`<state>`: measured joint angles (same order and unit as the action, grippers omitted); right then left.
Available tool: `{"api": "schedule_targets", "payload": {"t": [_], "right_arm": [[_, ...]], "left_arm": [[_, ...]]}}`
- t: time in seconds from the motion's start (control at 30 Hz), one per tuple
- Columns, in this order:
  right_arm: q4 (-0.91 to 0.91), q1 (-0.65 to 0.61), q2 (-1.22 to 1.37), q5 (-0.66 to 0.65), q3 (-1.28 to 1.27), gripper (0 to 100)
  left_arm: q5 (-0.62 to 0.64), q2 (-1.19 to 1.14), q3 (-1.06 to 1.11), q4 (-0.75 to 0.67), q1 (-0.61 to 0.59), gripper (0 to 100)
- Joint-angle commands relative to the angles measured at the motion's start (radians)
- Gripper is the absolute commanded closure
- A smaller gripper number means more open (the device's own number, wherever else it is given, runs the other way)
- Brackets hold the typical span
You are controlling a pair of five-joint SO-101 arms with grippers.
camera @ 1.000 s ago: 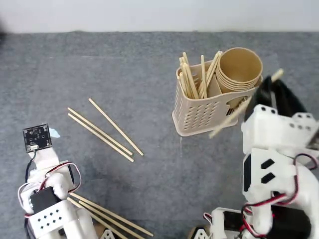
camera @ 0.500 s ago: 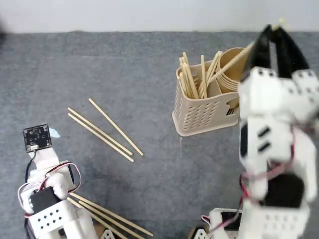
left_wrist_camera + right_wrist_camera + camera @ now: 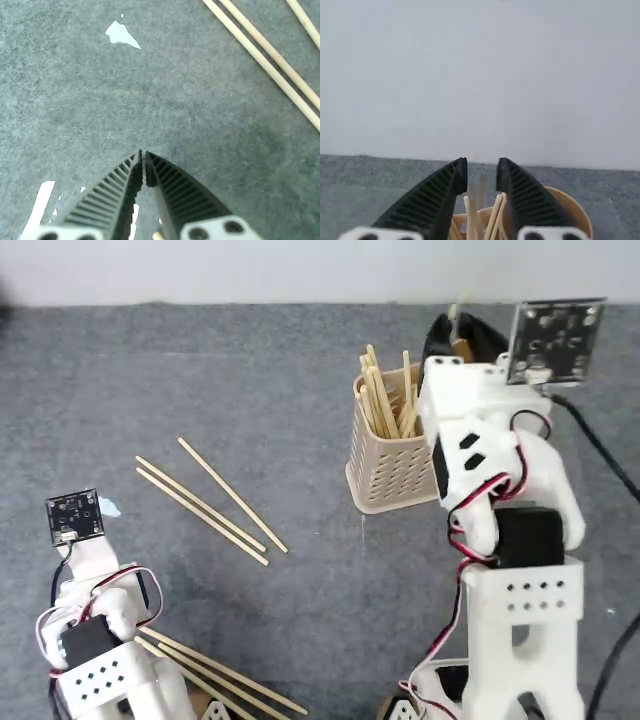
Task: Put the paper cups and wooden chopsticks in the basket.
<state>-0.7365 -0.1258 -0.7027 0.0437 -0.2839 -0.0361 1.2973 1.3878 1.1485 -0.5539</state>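
Open grey mat (image 3: pixel 300 370) is seen from the left edge across to the basket (image 3: pixel 385 470), bounded on the far side by a pale wall (image 3: pixel 300 270). The left arm (image 3: pixel 95 660) is seen at the near left corner. The left gripper (image 3: pixel 143 156) is held just over bare mat, its jaws pressed together on nothing.

Three chopsticks (image 3: pixel 201 504) are laid slantwise on the mat left of centre, two of them side by side, well apart from the basket. Other chopsticks (image 3: pixel 225 672) are laid beside the left arm's base and are cut off at the near edge. The basket, beige and perforated, is stood right of centre, with pale standing chopsticks (image 3: pixel 380 400) leaned in its left part.

Its right part is covered by the right arm (image 3: pixel 500 490). The right gripper (image 3: pixel 482 167) is held above the basket with its jaws a little apart. A tan cup (image 3: pixel 576 212) is seen beneath it among chopsticks. A blurred pale streak between those jaws cannot be made out.
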Motion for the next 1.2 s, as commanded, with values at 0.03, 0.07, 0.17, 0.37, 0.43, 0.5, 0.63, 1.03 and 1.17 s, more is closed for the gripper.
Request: {"api": "schedule_targets", "payload": {"t": [0.03, 0.07, 0.17, 0.37, 0.43, 0.5, 0.63, 1.03, 1.17], "right_arm": [[-0.067, -0.050, -0.008, -0.021, 0.087, 80.1], [-0.099, -0.064, -0.004, -0.035, 0.104, 80.1], [-0.199, -0.137, 0.021, -0.060, 0.163, 80.1], [-0.412, -0.298, 0.136, -0.071, 0.265, 80.1], [-0.469, -0.354, 0.194, -0.071, 0.284, 80.1], [-0.512, -0.407, 0.251, -0.071, 0.288, 80.1], [-0.547, -0.498, 0.367, -0.072, 0.287, 79.9], [-0.397, -0.645, 0.748, -0.109, 0.290, 73.1], [-0.285, -0.679, 0.868, -0.129, 0.295, 65.3]], "left_arm": [[0.002, 0.012, -0.005, -0.020, 0.006, 99], [0.002, 0.012, -0.005, -0.020, 0.005, 99], [0.002, 0.012, -0.008, -0.020, 0.003, 99], [0.003, 0.012, -0.012, -0.044, -0.009, 99], [0.005, 0.012, -0.012, -0.061, -0.052, 99], [0.006, 0.012, -0.012, -0.084, -0.084, 99], [0.006, 0.012, -0.018, -0.092, -0.109, 99], [0.000, 0.012, -0.019, -0.091, -0.109, 99], [0.000, 0.012, -0.018, -0.091, -0.109, 99]]}}
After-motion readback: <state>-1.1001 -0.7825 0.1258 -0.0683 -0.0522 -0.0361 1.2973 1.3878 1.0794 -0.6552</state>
